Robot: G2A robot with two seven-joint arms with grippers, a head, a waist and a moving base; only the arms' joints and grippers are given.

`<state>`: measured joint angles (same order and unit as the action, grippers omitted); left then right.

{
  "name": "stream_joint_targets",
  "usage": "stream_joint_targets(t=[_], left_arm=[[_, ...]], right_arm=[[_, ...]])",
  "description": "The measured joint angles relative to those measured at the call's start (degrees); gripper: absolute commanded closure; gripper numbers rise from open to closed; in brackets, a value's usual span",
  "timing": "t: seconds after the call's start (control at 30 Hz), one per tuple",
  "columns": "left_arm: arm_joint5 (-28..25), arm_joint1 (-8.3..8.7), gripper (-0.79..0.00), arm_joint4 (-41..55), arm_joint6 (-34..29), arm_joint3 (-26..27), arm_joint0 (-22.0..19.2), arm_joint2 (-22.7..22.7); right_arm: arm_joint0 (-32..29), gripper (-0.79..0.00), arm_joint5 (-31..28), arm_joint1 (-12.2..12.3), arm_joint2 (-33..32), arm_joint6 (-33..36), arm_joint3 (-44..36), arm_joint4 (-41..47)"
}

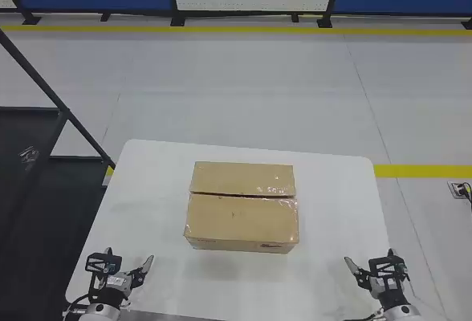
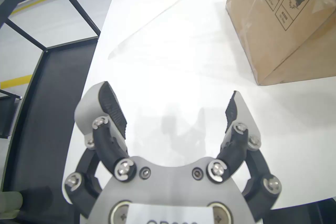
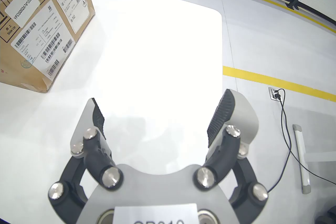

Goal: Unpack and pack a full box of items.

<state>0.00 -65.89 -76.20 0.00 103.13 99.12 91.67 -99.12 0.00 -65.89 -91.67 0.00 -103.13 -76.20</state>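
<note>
A brown cardboard box (image 1: pixel 242 205) sits in the middle of the white table (image 1: pixel 332 241), its top flaps folded down with a seam across the top and clear tape on it. Its side with printed symbols shows in the left wrist view (image 2: pixel 283 15), and its labelled side in the right wrist view (image 3: pixel 39 17). My left gripper (image 1: pixel 120 266) (image 2: pixel 170 101) is open above the table's near left corner, well short of the box. My right gripper (image 1: pixel 374 266) (image 3: pixel 160 109) is open over the near right corner, also apart from the box. Nothing lies between either pair of fingers.
A dark metal rack (image 1: pixel 27 168) with a black shelf stands just left of the table. A floor socket with a black cable (image 3: pixel 282 114) lies to the right of the table. Bare table surface surrounds the box on all sides.
</note>
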Motion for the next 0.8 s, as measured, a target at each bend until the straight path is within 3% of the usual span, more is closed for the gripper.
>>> stream_joint_targets(t=[0.6,0.8], left_arm=[[-0.09,-0.03,-0.785,0.19,0.31,-0.06,-0.08,-0.05],[-3.34,-0.4,-0.785,9.81,2.79,-0.58,-2.09,1.59]], right_arm=[[0.11,-0.785,-0.15,-0.03,0.14,0.14,-0.04,0.19],[2.56,-0.785,-3.6,-0.14,1.76,2.96,-4.34,0.74]])
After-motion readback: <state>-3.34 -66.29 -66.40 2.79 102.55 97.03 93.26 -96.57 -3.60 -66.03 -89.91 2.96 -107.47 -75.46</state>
